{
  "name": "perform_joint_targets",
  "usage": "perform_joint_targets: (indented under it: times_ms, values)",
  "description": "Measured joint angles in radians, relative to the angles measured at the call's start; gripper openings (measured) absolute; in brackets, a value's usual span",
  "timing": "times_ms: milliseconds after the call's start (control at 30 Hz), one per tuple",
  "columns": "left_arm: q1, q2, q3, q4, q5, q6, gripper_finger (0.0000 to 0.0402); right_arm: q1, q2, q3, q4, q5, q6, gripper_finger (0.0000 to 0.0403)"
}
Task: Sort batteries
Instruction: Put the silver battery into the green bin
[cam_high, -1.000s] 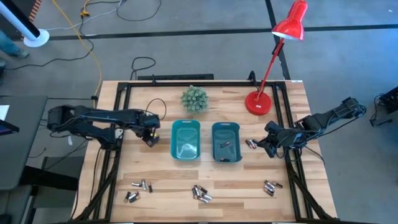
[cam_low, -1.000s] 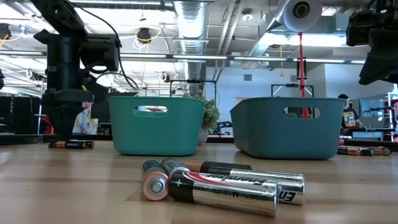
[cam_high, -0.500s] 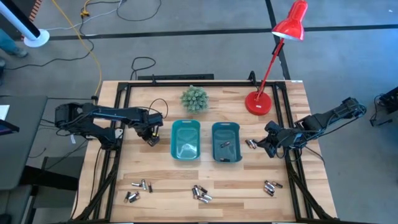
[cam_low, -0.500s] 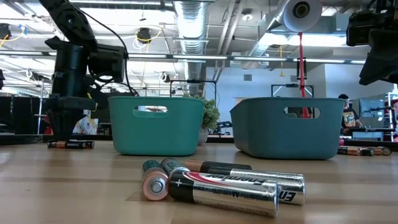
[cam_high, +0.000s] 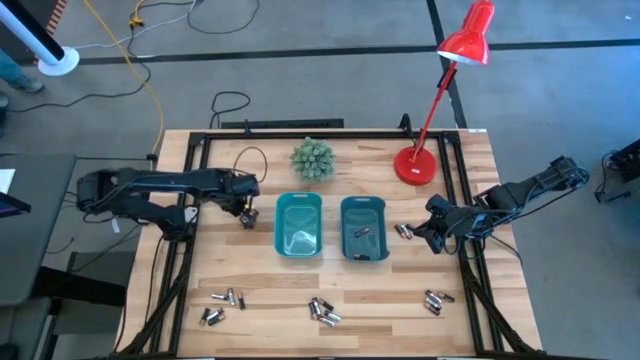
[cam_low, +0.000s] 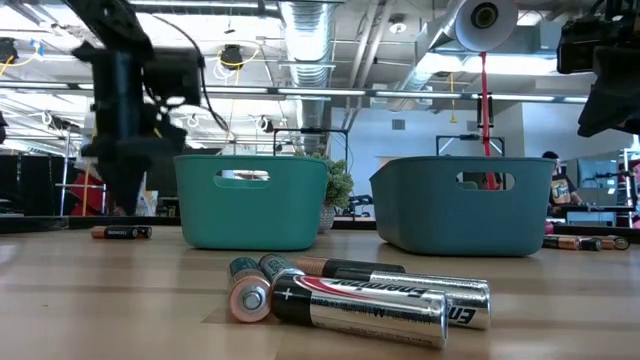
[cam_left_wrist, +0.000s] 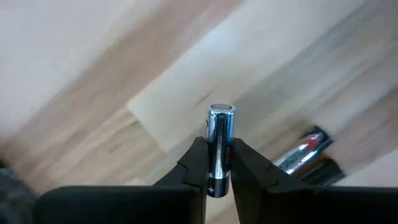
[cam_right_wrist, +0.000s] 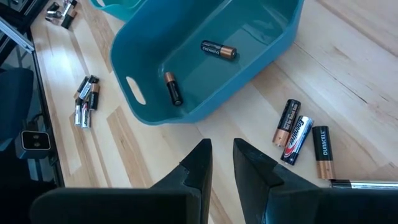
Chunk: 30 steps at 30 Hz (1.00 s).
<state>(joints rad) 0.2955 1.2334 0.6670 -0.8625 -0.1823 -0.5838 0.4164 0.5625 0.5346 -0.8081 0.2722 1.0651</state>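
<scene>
My left gripper (cam_left_wrist: 217, 163) is pinching a silvery cylindrical battery (cam_left_wrist: 219, 148) between its two dark fingers, the cell's metal tip sticking out ahead of the fingertips. In the high view that left gripper (cam_high: 243, 211) sits over the wooden table (cam_high: 450, 170), just to the side of the left teal plastic bin (cam_high: 298, 225). Past the held cell, on the wood below, I see two more batteries lying side by side (cam_left_wrist: 308, 157); they show blurred. The low view shows a dark cell with a copper end (cam_low: 121, 232) on the table near the base of that arm.

My right gripper (cam_right_wrist: 222, 163) hangs with its fingers a little apart and nothing between them. In the high view the right gripper (cam_high: 432, 232) is beside the right teal plastic bin (cam_high: 363, 228), on the side away from the other bin. Ahead of it that bin (cam_right_wrist: 273, 46) holds two dark copper-ended cells (cam_right_wrist: 219, 50), well apart from each other. Just beside the gripper four more batteries (cam_right_wrist: 300, 139) lie together on the wood, outside the bin.

Nearer the table's front edge lie three loose clusters of batteries (cam_high: 323, 311). Behind the bins stand a spiky green plant (cam_high: 312, 159) and a red desk lamp (cam_high: 417, 164). Neither stands between a gripper and a bin.
</scene>
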Motion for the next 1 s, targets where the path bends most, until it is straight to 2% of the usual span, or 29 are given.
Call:
perform_joint_targets:
  times_ms: [167, 333, 567, 733, 833, 1000]
  values:
    - [-0.008, -0.084, 0.104, -0.042, -0.001, -0.005, 0.0036, 0.0, 0.0, 0.0, 0.001, 0.0, 0.0, 0.0083]
    - [-0.05, -0.062, 0.277, -0.065, -0.003, 0.032, 0.0036, 0.0, 0.0, 0.0, 0.001, 0.0, 0.0, 0.0083]
    - [-0.137, 0.141, 0.534, -0.07, -0.004, 0.123, 0.0036, 0.0, 0.0, 0.0, 0.001, 0.0, 0.0, 0.0083]
    - [-0.201, 0.315, 0.671, -0.064, 0.003, 0.179, 0.0036, 0.0, 0.0, 0.0, 0.001, 0.0, 0.0, 0.0083]
    - [-0.242, 0.402, 0.706, -0.053, 0.018, 0.207, 0.0036, 0.0, 0.0, 0.0, 0.001, 0.0, -0.001, 0.0083]
    - [-0.299, 0.515, 0.696, -0.015, 0.056, 0.202, 0.0036, 0.0, 0.0, 0.0, 0.001, 0.0, -0.001, 0.0083]
